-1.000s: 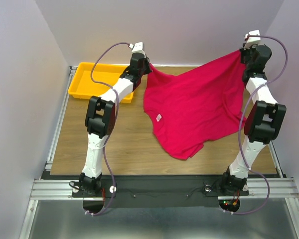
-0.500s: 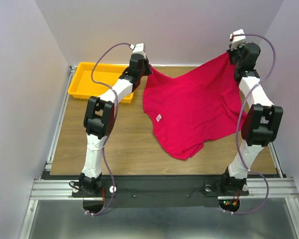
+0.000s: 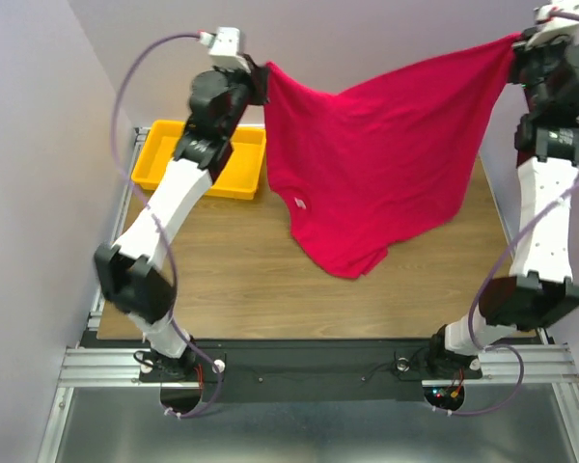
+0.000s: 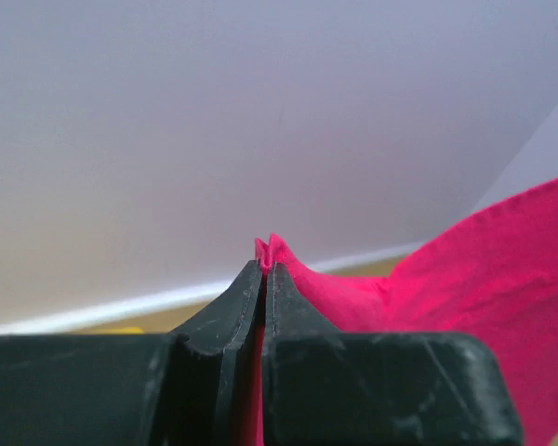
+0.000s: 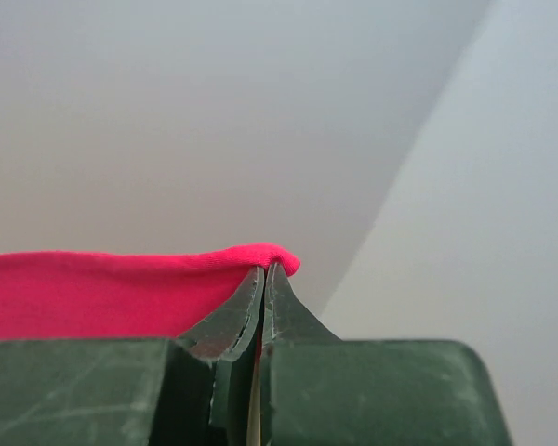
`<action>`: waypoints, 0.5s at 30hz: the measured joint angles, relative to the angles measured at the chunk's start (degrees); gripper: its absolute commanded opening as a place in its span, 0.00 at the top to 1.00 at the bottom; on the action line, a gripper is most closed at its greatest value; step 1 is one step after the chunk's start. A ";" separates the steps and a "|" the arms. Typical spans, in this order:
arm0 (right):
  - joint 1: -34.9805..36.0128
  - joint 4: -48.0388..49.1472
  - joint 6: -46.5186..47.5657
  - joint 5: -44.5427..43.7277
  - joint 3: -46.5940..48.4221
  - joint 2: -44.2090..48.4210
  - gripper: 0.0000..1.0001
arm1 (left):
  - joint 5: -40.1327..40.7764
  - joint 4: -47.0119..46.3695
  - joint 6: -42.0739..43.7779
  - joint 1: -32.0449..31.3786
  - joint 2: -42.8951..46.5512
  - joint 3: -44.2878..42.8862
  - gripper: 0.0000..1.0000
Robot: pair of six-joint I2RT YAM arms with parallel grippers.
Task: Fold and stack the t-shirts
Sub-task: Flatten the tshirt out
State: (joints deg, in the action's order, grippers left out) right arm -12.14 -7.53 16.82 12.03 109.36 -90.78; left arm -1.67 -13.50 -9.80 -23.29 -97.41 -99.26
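Observation:
One crimson-pink t-shirt (image 3: pixel 376 164) hangs in the air, stretched between my two raised grippers, its lower part with the small white neck label (image 3: pixel 298 204) drooping toward the wooden table (image 3: pixel 232 280). My left gripper (image 3: pixel 261 79) is shut on the shirt's upper left corner, which shows in the left wrist view (image 4: pixel 428 279) pinched at the fingertips (image 4: pixel 266 268). My right gripper (image 3: pixel 521 40) is shut on the upper right corner; the cloth (image 5: pixel 93 293) folds over its tips (image 5: pixel 264 269).
A yellow plastic tray (image 3: pixel 164 154) sits at the table's back left, behind the left arm. Grey walls close in at the back and on both sides. A metal rail runs along the table's near edge.
Both arms have risen high and spread apart. The shirt has been lifted off the table and now hangs stretched between the grippers.

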 measured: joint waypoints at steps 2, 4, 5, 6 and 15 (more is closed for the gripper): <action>-0.70 -1.25 -0.94 -0.55 2.89 4.17 0.99 | 1.38 -1.44 0.94 0.04 6.67 0.98 1.00; -0.92 -1.97 -1.64 -0.94 5.77 8.04 1.00 | 2.69 -2.78 1.62 0.09 12.00 1.44 1.00; -0.92 -2.12 -1.79 -1.11 6.93 9.33 1.00 | 3.37 -3.48 1.97 0.11 14.86 1.60 1.00; -0.92 -2.60 -2.10 -1.55 9.14 11.47 0.99 | 4.04 -4.07 2.34 0.15 17.49 1.70 1.00; -0.76 -3.37 -3.69 -4.46 19.23 21.24 0.99 | 7.54 -6.93 4.66 0.15 33.48 1.79 1.00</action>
State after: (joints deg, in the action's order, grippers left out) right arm -12.91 -10.90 13.13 7.57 128.60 -69.54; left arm 5.87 -20.43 -5.15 -23.14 -63.92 -97.47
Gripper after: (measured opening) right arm 0.014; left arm 0.126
